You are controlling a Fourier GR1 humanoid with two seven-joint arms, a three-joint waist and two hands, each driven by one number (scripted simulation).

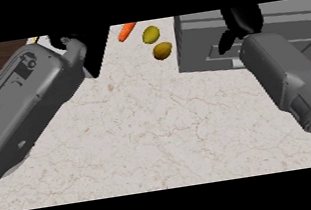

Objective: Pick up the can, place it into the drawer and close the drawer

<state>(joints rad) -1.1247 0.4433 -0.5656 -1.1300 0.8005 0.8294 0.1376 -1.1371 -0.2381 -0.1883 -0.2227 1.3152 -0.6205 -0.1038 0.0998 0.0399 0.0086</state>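
My right hand (pixel 240 22) is up at the grey drawer (pixel 209 43) front, probably to shut it; fingers too hidden to tell. Left hand (pixel 89 48) hangs over the tabletop (pixel 162 126), fingers straight, holding nothing. Can not visible, maybe inside.

The left hand (pixel 92 48) is cut off by the top edge, so its fingers cannot be made out. The right hand (pixel 240 23) is cut off there too, and it hides part of the drawer (pixel 202 44) front. The drawer box runs out past the top and right edges. The carrot (pixel 126 31) at the far side shows only its tip. The can is nowhere to be seen. The right arm (pixel 289 82) leaves at the near right corner. The left arm (pixel 17 107) hides the counter's (pixel 154 127) left side.
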